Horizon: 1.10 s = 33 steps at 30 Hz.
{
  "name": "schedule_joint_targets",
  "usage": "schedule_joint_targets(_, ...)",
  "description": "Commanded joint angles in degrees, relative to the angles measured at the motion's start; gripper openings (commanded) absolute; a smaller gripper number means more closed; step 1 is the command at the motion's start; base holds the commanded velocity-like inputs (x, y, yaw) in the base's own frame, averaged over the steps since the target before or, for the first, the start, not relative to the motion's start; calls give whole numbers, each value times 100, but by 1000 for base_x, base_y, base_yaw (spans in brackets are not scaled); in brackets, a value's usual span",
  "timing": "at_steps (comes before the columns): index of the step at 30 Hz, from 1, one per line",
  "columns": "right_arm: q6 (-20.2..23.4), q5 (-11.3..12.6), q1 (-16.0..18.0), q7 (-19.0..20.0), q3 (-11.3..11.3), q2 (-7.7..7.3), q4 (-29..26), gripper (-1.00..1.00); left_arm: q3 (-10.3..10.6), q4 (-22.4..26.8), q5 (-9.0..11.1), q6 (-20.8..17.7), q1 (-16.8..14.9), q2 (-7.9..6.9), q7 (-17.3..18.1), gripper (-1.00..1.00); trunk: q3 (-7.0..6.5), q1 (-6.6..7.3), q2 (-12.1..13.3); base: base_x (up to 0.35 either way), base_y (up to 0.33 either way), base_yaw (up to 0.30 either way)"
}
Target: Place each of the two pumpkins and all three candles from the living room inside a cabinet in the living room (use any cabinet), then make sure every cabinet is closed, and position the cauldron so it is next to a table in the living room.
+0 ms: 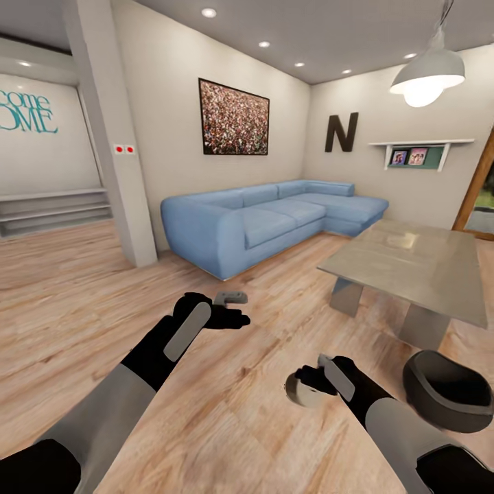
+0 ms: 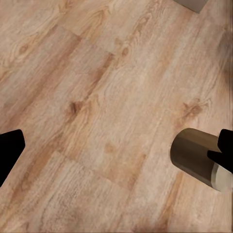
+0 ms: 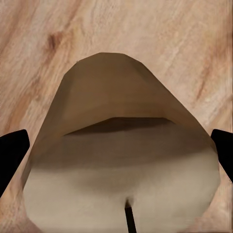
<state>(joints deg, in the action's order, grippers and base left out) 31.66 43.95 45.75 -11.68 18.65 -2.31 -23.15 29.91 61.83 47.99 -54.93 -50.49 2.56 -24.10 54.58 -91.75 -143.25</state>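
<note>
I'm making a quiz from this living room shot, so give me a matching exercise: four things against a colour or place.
1 sofa
2 cauldron
3 candle
4 table

A between the right gripper's fingers
B light blue
C on the floor at the near right
D grey top, in front of the sofa

Pairs: 1-B, 2-C, 3-A, 4-D

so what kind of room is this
Most likely a living room: a blue sectional sofa against the wall, a low grey coffee table in front of it, and framed wall art above.
</note>
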Motion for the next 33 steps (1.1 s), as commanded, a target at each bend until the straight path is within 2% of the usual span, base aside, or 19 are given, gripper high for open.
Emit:
schedule_joint_targets(1,16,56,3,-8,46,-7,-14,-100,6,5,61,-8,-5,-1,-60,100,6,1,-3,0,0,-279)
schedule_joint_targets(10,16,44,-4,187,51,-15,-13,-100,6,5,61,-9,-5,-1,-54,100,6,1,-3,0,0,-289)
schedule_joint_targets(33,21,52,-5,201,51,-15,-6,-100,6,8,61,-9,-5,-1,-45,100,6,1,-3,0,0,-295)
